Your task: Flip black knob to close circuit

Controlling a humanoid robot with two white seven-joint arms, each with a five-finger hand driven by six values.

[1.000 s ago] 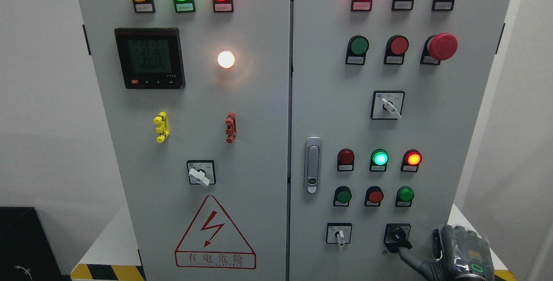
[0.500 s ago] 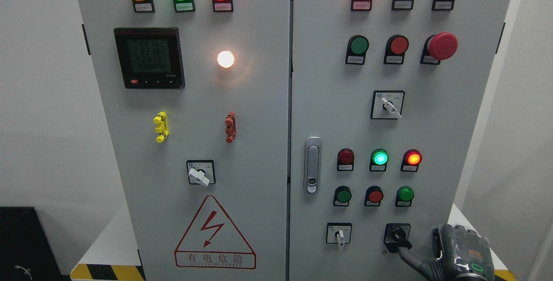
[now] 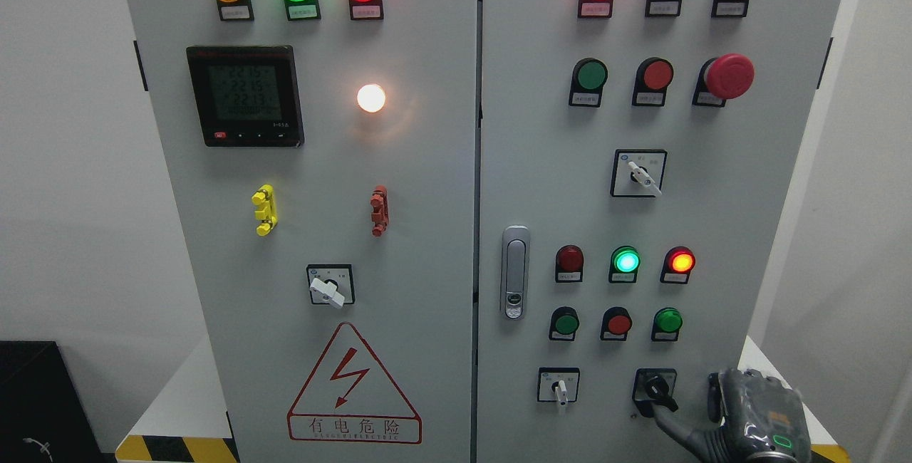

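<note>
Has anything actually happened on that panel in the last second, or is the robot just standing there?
Hardly anything. The right hand has slid very slightly left and down, one finger still reaching up to the black knob. The whole picture has nudged a touch left, so the camera moved a little. The knob points the same way as before, and the lamps, such as the lit green lamp, are unchanged.

cabinet doors (image 3: 427,185): matt grey painted metal, smooth | black knob (image 3: 657,392), low on right door: glossy plastic | door handle (image 3: 514,272): shiny metal | right hand (image 3: 759,413): dark, clear glossy film wrap
</note>
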